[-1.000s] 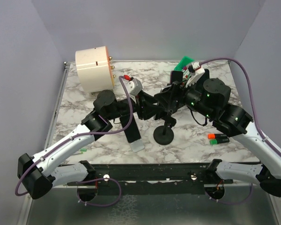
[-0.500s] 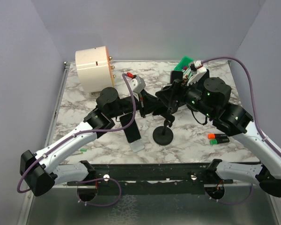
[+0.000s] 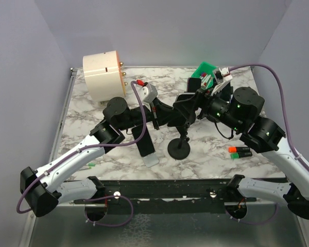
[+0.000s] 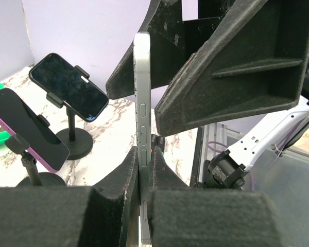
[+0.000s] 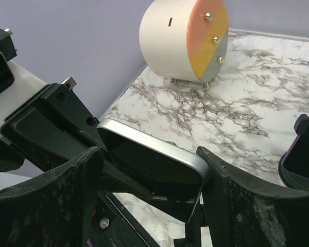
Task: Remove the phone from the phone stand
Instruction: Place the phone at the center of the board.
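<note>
**Left gripper has the phone by its edge: draw it out straight**

The phone stands on edge above the middle of the marble table, where the two arms meet. The left gripper is closed tight across its thin silver frame, side buttons showing just above the pads. The right gripper is spread wide with a finger at each end of the phone. One finger sits right at the rounded corner, but whether either one presses on the phone cannot be told.

A round-based phone stand stands just below the meeting point. Its cradle is hidden under the arms, so it cannot be told whether the phone sits in it.

The step in hand looks like the pull-out. The left arm should probably draw along the phone's own plane, not twist, since the grip is narrow and a sideways pry could make the phone pivot. The right fingers should steady it or clear off, not drag.

Two other phones on stands, one black and one purple-edged, stand nearby (worth keeping clear of on the way out).
</note>
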### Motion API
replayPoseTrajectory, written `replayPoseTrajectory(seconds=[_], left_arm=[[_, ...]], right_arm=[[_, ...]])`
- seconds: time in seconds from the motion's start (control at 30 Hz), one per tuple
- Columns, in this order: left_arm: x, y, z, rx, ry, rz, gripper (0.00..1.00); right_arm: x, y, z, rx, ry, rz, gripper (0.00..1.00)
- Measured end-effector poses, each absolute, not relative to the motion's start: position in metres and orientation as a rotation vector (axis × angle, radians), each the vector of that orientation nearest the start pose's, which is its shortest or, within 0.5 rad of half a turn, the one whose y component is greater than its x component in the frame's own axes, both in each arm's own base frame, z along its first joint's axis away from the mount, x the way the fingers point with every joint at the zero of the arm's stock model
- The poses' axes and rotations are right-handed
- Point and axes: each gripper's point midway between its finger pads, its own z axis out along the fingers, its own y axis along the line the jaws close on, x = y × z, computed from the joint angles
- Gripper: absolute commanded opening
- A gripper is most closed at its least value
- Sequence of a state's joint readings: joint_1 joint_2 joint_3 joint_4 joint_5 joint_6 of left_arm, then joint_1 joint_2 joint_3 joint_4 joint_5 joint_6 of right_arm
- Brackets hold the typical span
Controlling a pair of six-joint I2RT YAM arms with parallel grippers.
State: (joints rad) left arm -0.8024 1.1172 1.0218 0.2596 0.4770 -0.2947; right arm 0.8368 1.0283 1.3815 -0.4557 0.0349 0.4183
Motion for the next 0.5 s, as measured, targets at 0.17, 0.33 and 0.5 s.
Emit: replayPoseTrajectory(seconds=[0.17, 0.33, 0.5], left_arm=[[0.199, -0.337, 0.388, 0.779, 1.323, -1.224, 0.0], [0.202, -0.335, 0.388, 0.762, 1.328, -1.211, 0.0], [0.202, -0.33, 0.392, 0.734, 1.325, -1.192, 0.0]], right_arm=[[0.213, 0.26, 0.424, -0.352, 1.701, 0.939, 0.87], [0.21, 0.262, 0.428, -0.358, 1.689, 0.966, 1.0], [0.207, 0.26, 0.432, -0.36, 1.674, 0.978, 1.0]])
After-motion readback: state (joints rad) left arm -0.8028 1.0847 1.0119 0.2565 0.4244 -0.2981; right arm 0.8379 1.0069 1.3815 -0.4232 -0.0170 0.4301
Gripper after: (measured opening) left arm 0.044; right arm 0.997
